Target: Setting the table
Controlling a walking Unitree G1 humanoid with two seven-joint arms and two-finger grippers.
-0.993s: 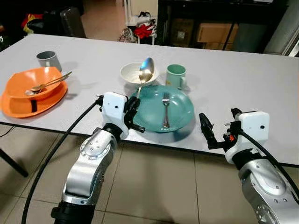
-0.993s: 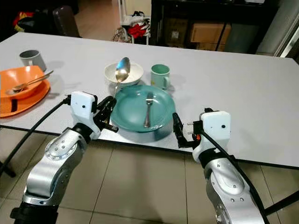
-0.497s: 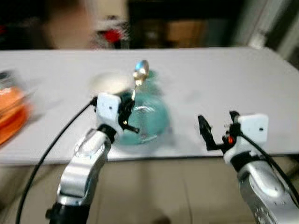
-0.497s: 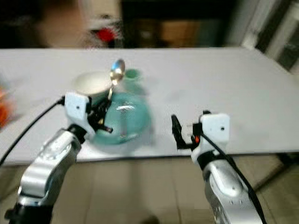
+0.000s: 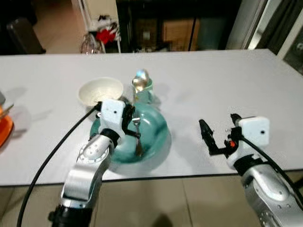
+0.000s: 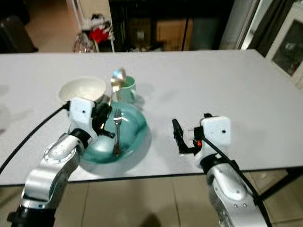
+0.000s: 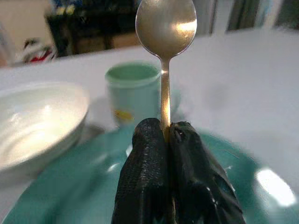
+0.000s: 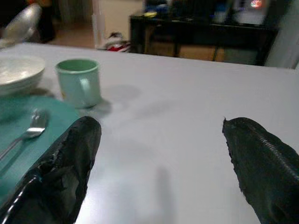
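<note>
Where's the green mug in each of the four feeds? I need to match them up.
Left eye: green mug behind the teal plate, partly hidden by the spoon.
Right eye: mug right of the white bowl.
Left wrist: mug behind the spoon held in the left gripper.
Right wrist: mug beyond the fork.
Shared landmark: the teal plate.

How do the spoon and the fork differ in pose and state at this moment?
The spoon stands upright, bowl up, above the table; the fork lies flat. The left gripper is shut on the spoon's handle; nothing holds the fork, which rests on the teal plate. Both are metal cutlery, close together at the plate.
</note>
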